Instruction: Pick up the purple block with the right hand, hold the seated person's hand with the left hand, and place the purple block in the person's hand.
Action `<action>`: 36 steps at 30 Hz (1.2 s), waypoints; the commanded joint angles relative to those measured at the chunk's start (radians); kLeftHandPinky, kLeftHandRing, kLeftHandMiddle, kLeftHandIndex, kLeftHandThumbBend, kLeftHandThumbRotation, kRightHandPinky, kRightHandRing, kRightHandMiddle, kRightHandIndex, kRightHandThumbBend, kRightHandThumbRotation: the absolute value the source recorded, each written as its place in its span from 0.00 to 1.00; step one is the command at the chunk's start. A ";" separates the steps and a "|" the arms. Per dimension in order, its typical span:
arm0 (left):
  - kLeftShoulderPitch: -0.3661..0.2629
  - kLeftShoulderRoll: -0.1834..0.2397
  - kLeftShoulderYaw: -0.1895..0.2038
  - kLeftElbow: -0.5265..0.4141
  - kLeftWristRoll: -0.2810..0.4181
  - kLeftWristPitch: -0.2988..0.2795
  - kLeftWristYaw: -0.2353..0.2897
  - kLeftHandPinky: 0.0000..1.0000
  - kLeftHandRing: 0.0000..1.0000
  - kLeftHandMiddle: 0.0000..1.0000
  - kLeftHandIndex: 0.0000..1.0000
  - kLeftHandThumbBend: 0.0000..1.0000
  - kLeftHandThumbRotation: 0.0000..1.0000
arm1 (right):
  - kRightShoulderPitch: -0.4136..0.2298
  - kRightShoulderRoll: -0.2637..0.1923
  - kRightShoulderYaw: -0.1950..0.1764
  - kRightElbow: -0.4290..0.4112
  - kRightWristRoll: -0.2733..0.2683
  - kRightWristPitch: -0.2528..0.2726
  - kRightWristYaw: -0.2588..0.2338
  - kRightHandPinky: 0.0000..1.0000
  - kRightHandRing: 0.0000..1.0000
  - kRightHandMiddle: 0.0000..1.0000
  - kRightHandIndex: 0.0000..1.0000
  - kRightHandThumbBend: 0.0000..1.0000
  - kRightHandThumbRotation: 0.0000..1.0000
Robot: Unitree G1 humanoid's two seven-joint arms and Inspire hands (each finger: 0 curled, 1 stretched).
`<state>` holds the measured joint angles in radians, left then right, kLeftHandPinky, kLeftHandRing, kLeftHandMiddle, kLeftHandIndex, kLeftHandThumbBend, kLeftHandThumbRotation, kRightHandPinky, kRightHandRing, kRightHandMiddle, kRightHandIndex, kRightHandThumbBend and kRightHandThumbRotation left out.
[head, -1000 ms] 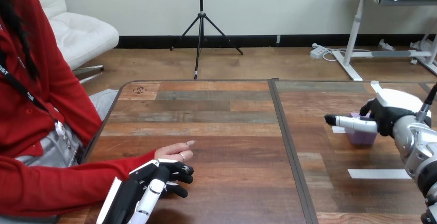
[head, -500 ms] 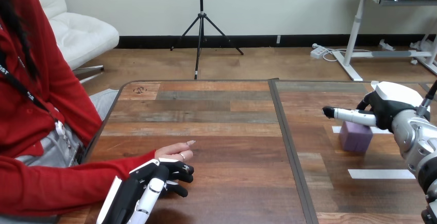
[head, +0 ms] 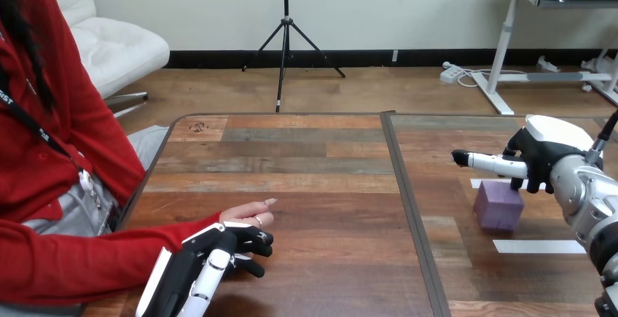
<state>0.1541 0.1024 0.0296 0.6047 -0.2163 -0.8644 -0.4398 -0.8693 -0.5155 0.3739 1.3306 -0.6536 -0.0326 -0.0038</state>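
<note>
Right hand (head: 543, 158) hung partly closed over the right part of the worktop (head: 321, 178), one finger (head: 484, 162) stretched straight toward the middle, holding nothing. Just below it and at its fingertips, the purple block (head: 498, 206) stood flat on the wood between two strips of white tape (head: 538, 246). It looked like a small, stiff cube with flat matte faces, probably light and not slippery. The safest hold would likely be from above, thumb on one side face and fingers on the opposite one, near the middle so it would not twist. Far across the worktop, the left hand (head: 204, 262) lay against the person's hand (head: 248, 216); whether it gripped it I could not tell.
</note>
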 commanded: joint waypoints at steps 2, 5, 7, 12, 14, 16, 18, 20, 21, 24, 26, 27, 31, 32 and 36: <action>-0.062 -0.001 0.011 0.001 0.000 -0.023 -0.004 0.50 0.62 0.63 0.55 0.50 0.85 | -0.026 0.008 -0.003 -0.007 0.019 -0.008 -0.002 0.21 0.29 0.35 0.37 0.92 1.00; -0.063 -0.002 0.011 0.002 -0.004 -0.020 -0.007 0.50 0.62 0.63 0.55 0.49 0.85 | -0.025 0.007 -0.002 -0.007 0.023 -0.012 -0.006 0.21 0.26 0.32 0.33 0.92 1.00; -0.064 -0.002 0.011 0.002 -0.005 -0.018 -0.008 0.50 0.62 0.63 0.55 0.48 0.85 | -0.025 0.006 -0.001 -0.008 0.024 -0.015 -0.009 0.21 0.26 0.31 0.32 0.92 1.00; -0.068 -0.004 0.012 0.009 -0.014 -0.021 -0.018 0.50 0.62 0.63 0.55 0.48 0.84 | -0.025 0.004 -0.002 -0.008 0.028 -0.020 -0.015 0.26 0.31 0.36 0.34 0.92 1.00; -0.069 -0.003 0.011 0.010 -0.018 -0.016 -0.023 0.50 0.62 0.63 0.55 0.48 0.84 | -0.027 0.003 -0.003 -0.009 0.029 -0.023 -0.016 0.28 0.32 0.37 0.34 0.92 1.00; -0.070 -0.003 0.011 0.010 -0.019 -0.012 -0.024 0.50 0.62 0.63 0.55 0.48 0.84 | -0.029 0.001 -0.003 -0.010 0.030 -0.022 -0.016 0.28 0.33 0.37 0.33 0.92 1.00; -0.070 -0.004 0.012 0.011 -0.019 -0.010 -0.024 0.50 0.62 0.63 0.55 0.49 0.84 | -0.032 0.001 -0.002 -0.010 0.030 -0.019 -0.015 0.31 0.36 0.40 0.40 0.92 1.00; -0.071 -0.004 0.014 0.012 -0.005 -0.012 -0.011 0.50 0.62 0.63 0.55 0.49 0.84 | -0.036 -0.001 0.000 -0.010 0.028 -0.017 -0.013 0.33 0.40 0.44 0.47 0.93 1.00; -0.071 -0.004 0.014 0.012 -0.001 -0.013 -0.007 0.50 0.62 0.63 0.55 0.50 0.84 | -0.037 -0.001 0.000 -0.010 0.028 -0.016 -0.012 0.35 0.42 0.46 0.50 0.93 1.00; -0.073 -0.004 0.015 0.015 0.002 -0.014 -0.003 0.50 0.62 0.63 0.55 0.50 0.84 | -0.044 -0.003 0.005 -0.011 0.023 -0.012 -0.006 0.38 0.48 0.52 0.58 0.94 1.00; -0.075 -0.003 0.014 0.017 0.002 -0.016 -0.004 0.50 0.62 0.63 0.54 0.50 0.84 | -0.047 -0.004 0.006 -0.011 0.022 -0.009 -0.006 0.36 0.46 0.51 0.60 0.94 1.00; -0.076 -0.003 0.014 0.019 0.002 -0.016 -0.005 0.49 0.62 0.63 0.54 0.50 0.84 | -0.048 -0.004 0.007 -0.011 0.021 -0.008 -0.007 0.33 0.44 0.49 0.62 0.94 1.00; -0.076 -0.003 0.012 0.019 -0.003 -0.017 -0.009 0.49 0.62 0.63 0.54 0.50 0.84 | -0.056 -0.006 0.010 -0.013 0.019 -0.002 0.000 0.29 0.41 0.48 0.66 0.96 1.00; -0.076 -0.003 0.012 0.020 -0.007 -0.018 -0.014 0.49 0.62 0.63 0.54 0.49 0.84 | -0.057 -0.006 0.010 -0.013 0.019 -0.002 0.002 0.29 0.41 0.49 0.68 0.97 1.00; -0.081 -0.003 0.012 0.027 -0.014 -0.020 -0.024 0.49 0.62 0.63 0.55 0.48 0.84 | -0.063 -0.009 0.011 -0.015 0.019 -0.001 0.011 0.30 0.43 0.52 0.71 0.98 1.00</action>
<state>0.1453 0.1019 0.0314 0.6281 -0.2250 -0.8644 -0.4524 -0.8652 -0.5131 0.3776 1.3375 -0.6363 -0.0358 -0.0014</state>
